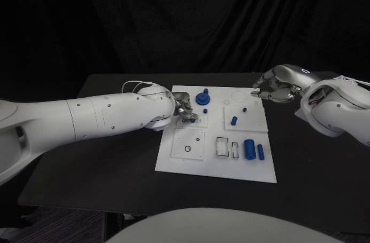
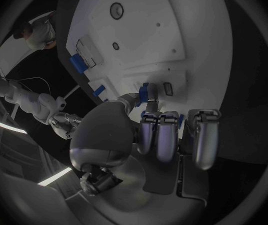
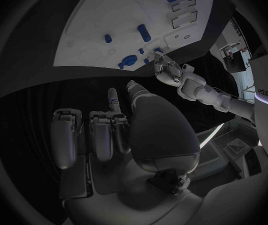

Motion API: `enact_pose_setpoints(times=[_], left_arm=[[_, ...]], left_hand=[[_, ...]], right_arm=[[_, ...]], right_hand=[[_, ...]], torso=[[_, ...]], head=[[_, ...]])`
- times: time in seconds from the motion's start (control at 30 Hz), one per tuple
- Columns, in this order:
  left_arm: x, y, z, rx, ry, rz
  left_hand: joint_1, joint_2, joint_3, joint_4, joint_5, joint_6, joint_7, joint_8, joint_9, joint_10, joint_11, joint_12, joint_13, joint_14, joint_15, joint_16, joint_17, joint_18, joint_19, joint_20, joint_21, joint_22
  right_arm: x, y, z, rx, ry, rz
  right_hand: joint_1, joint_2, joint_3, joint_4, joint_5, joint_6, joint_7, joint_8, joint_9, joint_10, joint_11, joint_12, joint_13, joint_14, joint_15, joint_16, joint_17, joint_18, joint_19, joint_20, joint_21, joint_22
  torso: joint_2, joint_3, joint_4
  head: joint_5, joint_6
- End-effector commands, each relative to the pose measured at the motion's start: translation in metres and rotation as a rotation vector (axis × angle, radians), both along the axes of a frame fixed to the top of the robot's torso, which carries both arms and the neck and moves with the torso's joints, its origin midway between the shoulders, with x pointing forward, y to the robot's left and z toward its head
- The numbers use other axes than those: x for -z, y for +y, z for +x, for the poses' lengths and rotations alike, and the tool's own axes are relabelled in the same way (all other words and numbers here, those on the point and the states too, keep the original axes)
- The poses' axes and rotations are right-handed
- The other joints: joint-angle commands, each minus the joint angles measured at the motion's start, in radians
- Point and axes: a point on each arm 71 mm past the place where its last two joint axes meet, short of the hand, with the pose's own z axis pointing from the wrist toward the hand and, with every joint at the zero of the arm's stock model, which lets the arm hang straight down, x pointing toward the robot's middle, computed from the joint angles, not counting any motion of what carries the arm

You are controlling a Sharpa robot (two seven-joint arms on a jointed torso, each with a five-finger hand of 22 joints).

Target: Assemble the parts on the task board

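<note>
- White task board [image 1: 216,163] lying flat in the middle of the black bench [image 1: 100,168].
- Left robot hand [image 1: 182,108] reaching over the board's left edge, pinching a small blue part [image 2: 144,92] between thumb and a finger, above the board; other fingers curled beside it.
- Right robot hand [image 1: 275,89] hovering off the board's far right corner, above the bench, fingers curled inward with nothing between them, clear of the board.
- Blue round knob-like part [image 1: 202,98] standing on the board's far side, just beside the left robot hand.
- Small blue peg [image 1: 207,111] on the board near that knob; two more small blue pegs [image 1: 235,120] on a raised square block right of it.
- Large blue cylinder [image 1: 249,148] lying on the board's near right area, a thinner blue rod [image 1: 261,151] just beside it.
- Two rectangular slots [image 1: 222,146] left of the cylinder; a square plate with holes [image 1: 190,143] at the board's near left.
</note>
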Motion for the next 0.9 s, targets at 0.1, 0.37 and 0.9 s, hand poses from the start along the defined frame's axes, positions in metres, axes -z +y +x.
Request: enact_pose_setpoints(times=[0.1,0.37,0.9], left_arm=[[0.0070,0.0016,-0.0037,0.007,0.029,0.015],[0.0073,0.0021,-0.0041,0.008,0.034,0.018],[0.0070,-0.0003,-0.0031,0.016,0.027,0.009]], left_hand=[[-0.001,0.005,0.024,-0.019,0.001,0.003,-0.007,-0.003,0.002,0.106,-0.006,0.003,0.261,0.104,-0.004,0.003,0.263,0.012,0.042,-0.005,-0.003,0.179],[-0.001,0.005,0.024,-0.019,0.001,0.003,-0.007,-0.003,0.002,0.106,-0.006,0.003,0.261,0.104,-0.004,0.003,0.263,0.012,0.042,-0.005,-0.003,0.179],[-0.084,0.010,0.018,0.019,-0.173,-0.004,0.003,-0.037,0.007,0.106,0.002,0.003,0.261,0.104,0.002,0.003,0.263,0.014,0.034,0.000,-0.013,0.171]], right_arm=[[0.0018,-0.0020,0.0004,0.021,0.011,-0.007],[0.0021,-0.0020,0.0004,0.022,0.013,-0.008],[0.0025,-0.0017,0.0004,0.023,0.017,-0.010]], right_hand=[[0.006,0.002,0.000,-0.008,0.004,0.009,-0.001,-0.003,-0.001,0.104,0.005,0.003,0.263,0.103,0.008,0.003,0.263,0.002,0.066,0.005,-0.005,0.239],[0.006,0.002,0.000,-0.008,0.004,0.009,-0.001,-0.003,-0.001,0.104,0.005,0.003,0.263,0.103,0.008,0.003,0.263,0.002,0.066,0.005,-0.005,0.239],[0.006,0.003,0.000,-0.009,0.004,0.010,-0.001,-0.004,-0.001,0.104,0.005,0.003,0.263,0.103,0.008,0.003,0.263,0.003,0.065,0.005,-0.008,0.238]], torso=[[0.001,-0.0006,0.0002],[0.000,-0.0001,0.0004],[0.000,0.0004,-0.0005]], head=[[0.002,0.000],[0.000,0.000],[-0.001,0.000]])
